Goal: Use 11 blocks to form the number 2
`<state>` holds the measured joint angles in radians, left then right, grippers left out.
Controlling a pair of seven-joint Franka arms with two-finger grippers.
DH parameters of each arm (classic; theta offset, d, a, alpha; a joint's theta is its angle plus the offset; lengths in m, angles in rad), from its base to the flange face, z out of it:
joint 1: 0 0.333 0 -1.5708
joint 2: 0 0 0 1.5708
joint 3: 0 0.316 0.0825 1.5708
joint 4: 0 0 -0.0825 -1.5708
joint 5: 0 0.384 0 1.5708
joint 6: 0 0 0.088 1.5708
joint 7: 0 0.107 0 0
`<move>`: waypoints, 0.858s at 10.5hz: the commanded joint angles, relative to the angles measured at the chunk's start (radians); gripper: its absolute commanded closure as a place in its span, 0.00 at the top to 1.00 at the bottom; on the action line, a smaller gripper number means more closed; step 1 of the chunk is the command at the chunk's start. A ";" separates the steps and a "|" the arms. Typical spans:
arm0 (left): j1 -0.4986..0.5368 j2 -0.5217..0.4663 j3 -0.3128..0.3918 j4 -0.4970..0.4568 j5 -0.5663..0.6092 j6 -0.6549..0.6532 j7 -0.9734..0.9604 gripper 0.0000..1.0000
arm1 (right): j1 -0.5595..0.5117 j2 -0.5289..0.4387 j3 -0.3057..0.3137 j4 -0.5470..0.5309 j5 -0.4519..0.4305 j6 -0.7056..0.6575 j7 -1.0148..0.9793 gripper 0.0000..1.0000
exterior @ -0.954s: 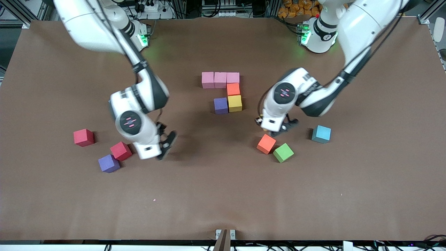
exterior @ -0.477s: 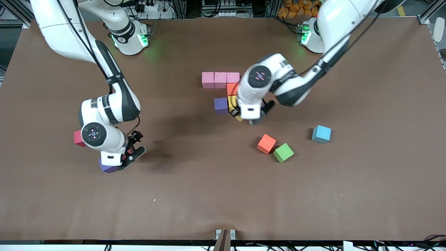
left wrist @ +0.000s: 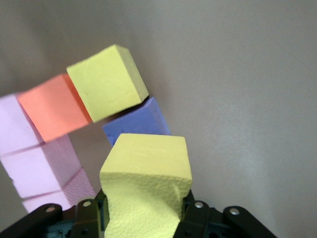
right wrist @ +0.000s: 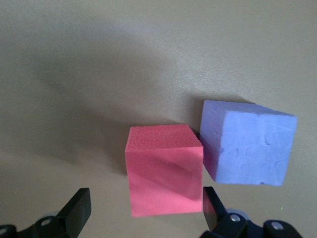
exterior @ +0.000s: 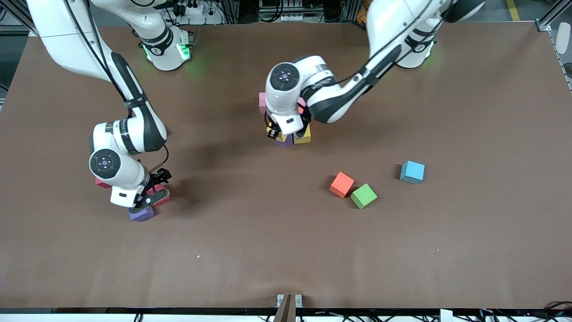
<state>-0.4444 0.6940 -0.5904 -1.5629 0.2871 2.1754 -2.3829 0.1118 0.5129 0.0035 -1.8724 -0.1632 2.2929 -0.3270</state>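
Left wrist view: left gripper (left wrist: 143, 210) jaws pinching yellow block (left wrist: 146, 186) above number 2 (left wrist: 74, 124), ready to place; right gripper (right wrist: 143, 210) jaws spread astride red block (right wrist: 164, 168) for pickup.

The front view looks down from high across the counter (exterior: 286, 250), facing both arm bases, and takes in all of it. Each wrist view looks close down past its own gripper: the left one shares the placed cubes at mid-counter, the right one the red and purple cubes near the right arm's end.
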 commanded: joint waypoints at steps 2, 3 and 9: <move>-0.071 0.053 0.047 0.115 -0.020 0.003 -0.143 0.19 | -0.027 -0.022 0.013 -0.021 -0.022 0.011 -0.014 1.00; -0.073 0.062 0.047 0.115 -0.023 0.042 -0.177 0.19 | -0.033 -0.013 0.013 -0.022 -0.022 0.011 -0.030 1.00; -0.089 0.139 0.050 0.115 -0.052 0.138 -0.386 0.19 | -0.077 0.052 0.018 -0.017 -0.006 0.068 -0.080 1.00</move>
<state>-0.5204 0.8210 -0.5518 -1.4710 0.2680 2.3085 -2.7184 0.0469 0.5606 0.0035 -1.8846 -0.1642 2.3420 -0.4003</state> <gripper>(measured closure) 0.458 0.000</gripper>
